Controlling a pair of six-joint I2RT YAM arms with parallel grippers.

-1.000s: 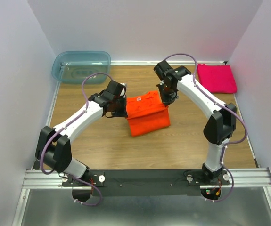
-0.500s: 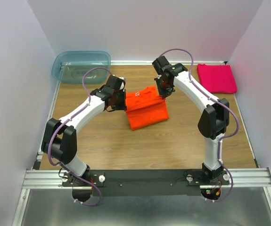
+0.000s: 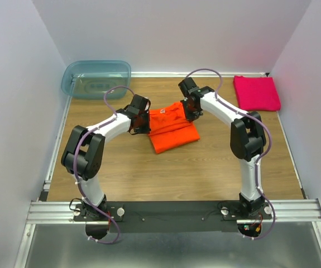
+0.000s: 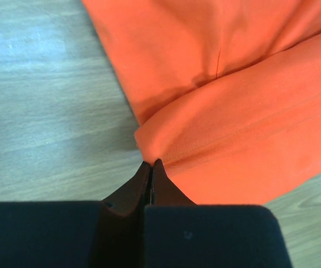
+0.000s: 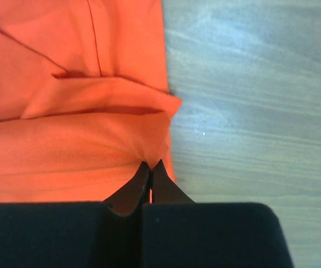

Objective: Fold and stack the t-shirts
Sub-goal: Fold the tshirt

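Observation:
An orange t-shirt (image 3: pixel 173 129) lies partly folded in the middle of the wooden table, its near half doubled over toward the back. My left gripper (image 3: pixel 147 120) is shut on the shirt's left folded corner (image 4: pixel 149 139). On the opposite side, my right gripper (image 3: pixel 188 111) pinches the right folded corner (image 5: pixel 154 146). In both wrist views the jaws (image 4: pixel 151 163) (image 5: pixel 151 163) are pressed together with orange cloth bunched at their tips. A magenta-pink t-shirt (image 3: pixel 255 92), folded to a square, rests at the back right corner, apart from both arms.
A translucent blue-green plastic tub (image 3: pixel 96 78) stands at the back left against the wall. White walls close in the table on the left, back and right. Bare wood (image 3: pixel 166 173) lies between the orange shirt and the arm bases.
Both grippers have carried the shirt's held edge away from the bases toward the back, laying the fold lower and flatter over the shirt. Both arms now reach farther out.

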